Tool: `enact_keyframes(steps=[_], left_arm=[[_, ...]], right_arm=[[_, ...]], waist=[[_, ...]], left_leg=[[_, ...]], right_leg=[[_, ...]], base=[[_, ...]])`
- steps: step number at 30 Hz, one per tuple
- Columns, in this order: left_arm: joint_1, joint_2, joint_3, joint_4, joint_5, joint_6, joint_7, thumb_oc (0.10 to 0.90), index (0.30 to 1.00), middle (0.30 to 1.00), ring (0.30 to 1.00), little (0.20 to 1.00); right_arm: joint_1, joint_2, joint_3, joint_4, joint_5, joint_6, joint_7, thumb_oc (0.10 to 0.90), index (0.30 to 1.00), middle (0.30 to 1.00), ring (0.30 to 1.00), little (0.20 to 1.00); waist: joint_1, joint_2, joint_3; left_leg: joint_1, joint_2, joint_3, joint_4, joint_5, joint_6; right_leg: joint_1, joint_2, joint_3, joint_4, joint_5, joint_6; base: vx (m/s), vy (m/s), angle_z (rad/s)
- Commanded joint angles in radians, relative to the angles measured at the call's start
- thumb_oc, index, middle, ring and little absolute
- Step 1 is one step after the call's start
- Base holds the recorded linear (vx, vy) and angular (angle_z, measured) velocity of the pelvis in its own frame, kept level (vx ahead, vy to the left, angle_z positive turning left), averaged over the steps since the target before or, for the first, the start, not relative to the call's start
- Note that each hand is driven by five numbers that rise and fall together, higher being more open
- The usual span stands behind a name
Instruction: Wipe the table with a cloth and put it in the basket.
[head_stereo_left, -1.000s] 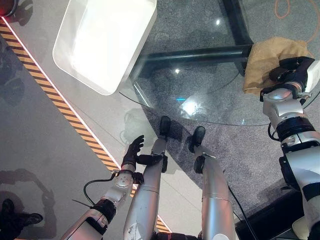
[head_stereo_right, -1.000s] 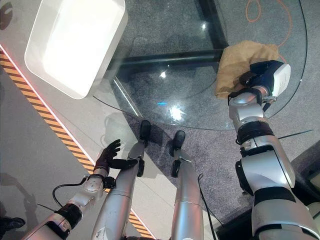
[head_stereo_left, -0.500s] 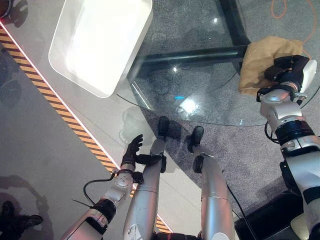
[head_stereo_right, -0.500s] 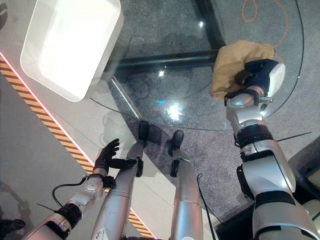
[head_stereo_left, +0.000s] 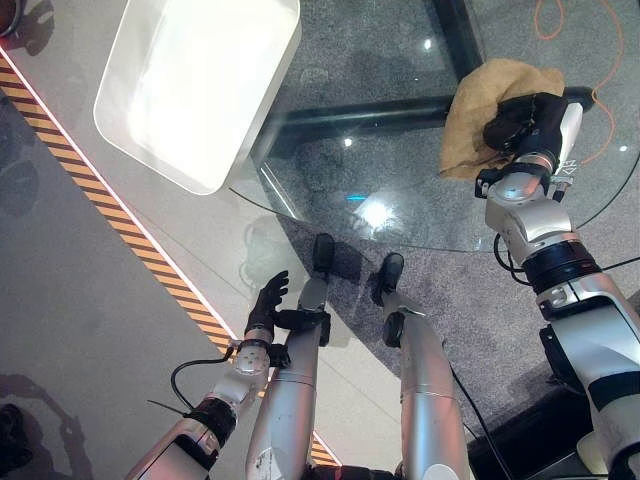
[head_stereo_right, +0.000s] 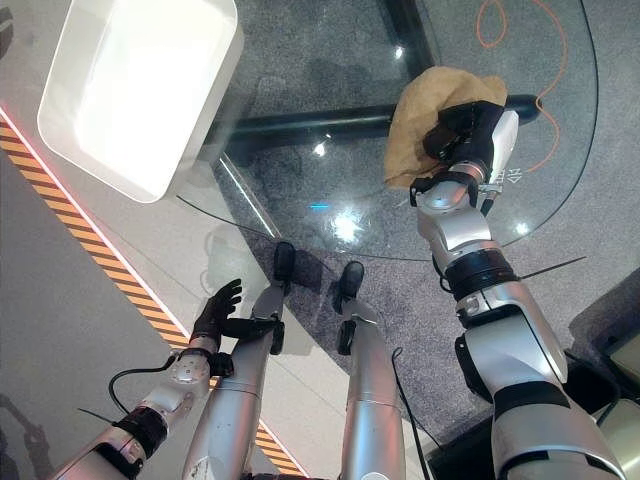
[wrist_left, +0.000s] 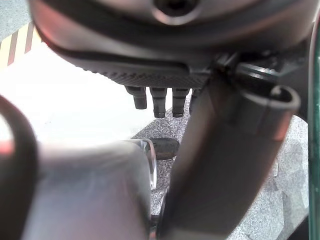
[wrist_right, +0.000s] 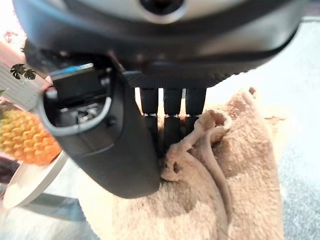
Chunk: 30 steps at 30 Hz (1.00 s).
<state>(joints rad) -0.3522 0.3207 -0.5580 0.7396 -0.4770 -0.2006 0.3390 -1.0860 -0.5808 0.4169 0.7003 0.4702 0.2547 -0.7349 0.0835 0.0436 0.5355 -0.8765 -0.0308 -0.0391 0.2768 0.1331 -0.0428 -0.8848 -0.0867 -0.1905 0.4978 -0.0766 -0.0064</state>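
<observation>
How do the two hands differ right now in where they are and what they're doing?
The right hand is up over the glass table, gripping the tan cloth; the left hand hangs low beside the table, over the floor, touching nothing. The right hand's fingers are closed on the bunched cloth; the left hand's fingers are straight and hold nothing. Both are dark hands on silver-grey arms.

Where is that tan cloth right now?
The tan cloth is held over the round glass table, toward the robot's right in the eye views, in the right hand. The white basket stands off to the left.
</observation>
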Motion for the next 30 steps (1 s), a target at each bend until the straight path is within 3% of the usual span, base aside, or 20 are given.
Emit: enact_keyframes(steps=[1,10,22,30], left_arm=[[0.077,-0.003,-0.012,-0.062,0.014,-0.006,0.012,0.800,0.900,0.900,0.900,0.900],[0.066,-0.013,-0.017,-0.069,0.018,0.009,0.015,0.800,0.900,0.900,0.900,0.900],[0.065,-0.006,-0.020,-0.093,0.040,0.018,-0.001,0.800,0.900,0.900,0.900,0.900],[0.066,0.001,-0.027,-0.104,0.037,0.025,-0.010,0.800,0.900,0.900,0.900,0.900]], right_arm=[[-0.090,0.122,0.090,-0.165,-0.024,-0.043,0.136,0.100,0.300,0.300,0.300,0.200],[-0.090,0.159,0.127,-0.153,-0.058,-0.019,0.191,0.100,0.300,0.300,0.300,0.200],[-0.065,0.215,0.270,-0.253,-0.143,-0.038,0.525,0.100,0.300,0.300,0.300,0.200],[-0.041,0.256,0.320,-0.301,-0.162,-0.057,0.584,0.100,0.300,0.300,0.300,0.200]], waist=[[0.062,0.027,-0.016],[0.072,0.029,-0.016],[0.088,0.026,-0.016],[0.095,0.028,-0.016]], left_leg=[[0.014,-0.074,0.028,0.099,-0.149,0.067],[-0.003,-0.077,0.024,0.102,-0.145,0.064],[-0.012,-0.085,0.016,0.096,-0.134,0.058],[-0.011,-0.087,0.014,0.097,-0.128,0.055]], right_leg=[[0.015,-0.017,0.026,-0.134,0.123,0.089],[0.004,-0.023,0.023,-0.137,0.127,0.095],[0.001,-0.030,0.006,-0.151,0.134,0.101],[0.005,-0.033,0.003,-0.152,0.134,0.103]], base=[[0.02,0.033,0.01],[0.00,0.000,0.00],[0.00,-0.001,0.00],[0.01,-0.001,0.06]])
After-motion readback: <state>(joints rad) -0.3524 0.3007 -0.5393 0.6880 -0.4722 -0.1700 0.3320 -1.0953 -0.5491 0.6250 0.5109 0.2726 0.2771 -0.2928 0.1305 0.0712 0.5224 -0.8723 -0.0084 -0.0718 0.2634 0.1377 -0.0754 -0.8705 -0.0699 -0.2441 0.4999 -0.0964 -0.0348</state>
